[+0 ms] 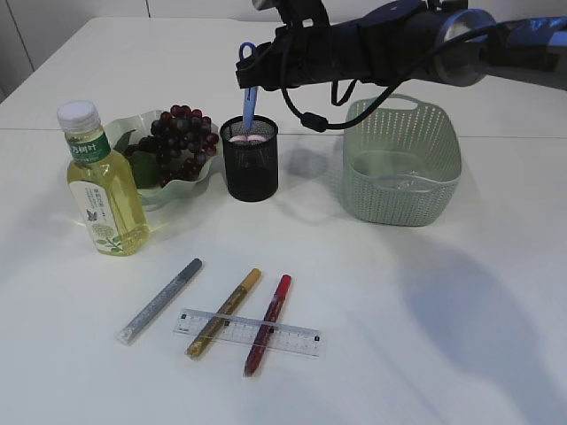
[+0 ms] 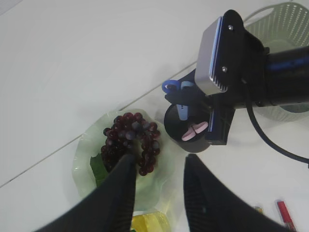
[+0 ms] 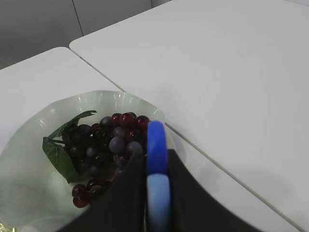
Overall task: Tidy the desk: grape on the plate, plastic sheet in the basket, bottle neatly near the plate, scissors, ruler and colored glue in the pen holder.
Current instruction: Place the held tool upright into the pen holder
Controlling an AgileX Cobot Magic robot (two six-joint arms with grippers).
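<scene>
The white counter (image 1: 425,336) fills the exterior view. At its right, the pale green perforated plastic basket (image 1: 403,164) is rigid and light. Upper left, the frosted green wavy-rimmed plate (image 1: 190,188) already carries the bunch of dark red grapes (image 1: 183,142); they would likely roll or bruise, so the stem is the safest place to take hold. Beside the plate stands the clear bottle of yellow drink with a white cap (image 1: 99,181), probably heavy and smooth, best gripped around its waist.

The black mesh pen holder (image 1: 250,159) sits centre-top. Directly above it, the right gripper (image 1: 252,66) is clamped on the blue-handled scissors (image 1: 249,97), which hang point-down into the holder; stiff and thin, they may pivot if pinched loosely. The left gripper (image 2: 158,193) hovers above the plate with jaws apart, holding nothing.

Lower centre, the clear plastic ruler (image 1: 297,337) lies flat, hard to lift except by an end. Across it lie the gold glue pen (image 1: 225,312) and red glue pen (image 1: 268,322); the silver glue pen (image 1: 161,300) is just left. All are light, slender and liable to roll.
</scene>
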